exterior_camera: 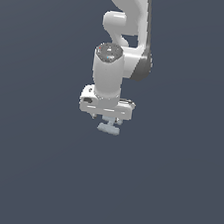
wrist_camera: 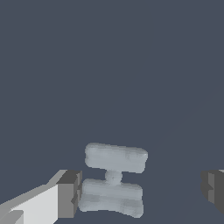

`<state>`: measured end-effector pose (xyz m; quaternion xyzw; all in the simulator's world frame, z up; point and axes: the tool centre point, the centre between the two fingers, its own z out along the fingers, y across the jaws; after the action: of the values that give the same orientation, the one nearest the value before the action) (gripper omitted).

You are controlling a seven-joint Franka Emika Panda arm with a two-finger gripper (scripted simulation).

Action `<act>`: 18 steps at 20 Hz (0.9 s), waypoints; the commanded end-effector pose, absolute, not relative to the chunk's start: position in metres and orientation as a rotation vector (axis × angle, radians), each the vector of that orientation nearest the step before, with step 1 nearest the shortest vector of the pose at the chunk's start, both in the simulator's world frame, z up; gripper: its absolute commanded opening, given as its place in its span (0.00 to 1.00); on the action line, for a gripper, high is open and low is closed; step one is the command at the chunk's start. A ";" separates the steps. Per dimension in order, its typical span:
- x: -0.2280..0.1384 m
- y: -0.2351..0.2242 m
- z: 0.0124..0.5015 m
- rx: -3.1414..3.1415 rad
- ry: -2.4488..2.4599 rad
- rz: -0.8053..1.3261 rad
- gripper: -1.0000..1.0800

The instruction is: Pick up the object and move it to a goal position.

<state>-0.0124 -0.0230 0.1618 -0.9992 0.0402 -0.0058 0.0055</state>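
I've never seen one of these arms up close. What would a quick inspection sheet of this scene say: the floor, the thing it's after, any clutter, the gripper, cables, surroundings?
Surface: plain dark grey-blue ground, no marks.
Job's thing: pale blue-grey object, two rounded bars joined by a short neck, directly below the gripper in the exterior view.
Clutter: nothing seen.
Gripper: white gripper open; one finger right beside the object, contact unclear, the other finger well apart from it.
Cables: nothing seen.
Surroundings: only the white arm above; no goal marker seen.

A bare simulated scene: a flat, featureless slate-grey backdrop [exterior_camera: 26, 172] surrounds the smooth rendered white Panda arm [exterior_camera: 109, 73] on every side.
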 end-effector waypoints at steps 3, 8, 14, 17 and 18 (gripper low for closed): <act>-0.026 -0.017 0.139 -3.128 0.163 -0.013 0.96; -0.049 -0.009 0.107 -3.128 0.223 -0.007 0.96; -0.073 -0.002 0.079 -3.127 0.277 -0.002 0.96; -0.080 0.000 0.072 -3.127 0.293 -0.001 0.96; -0.082 0.001 0.070 -3.127 0.297 -0.001 0.96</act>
<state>-0.0788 0.0000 0.0733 -0.9958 0.0918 0.0002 0.0005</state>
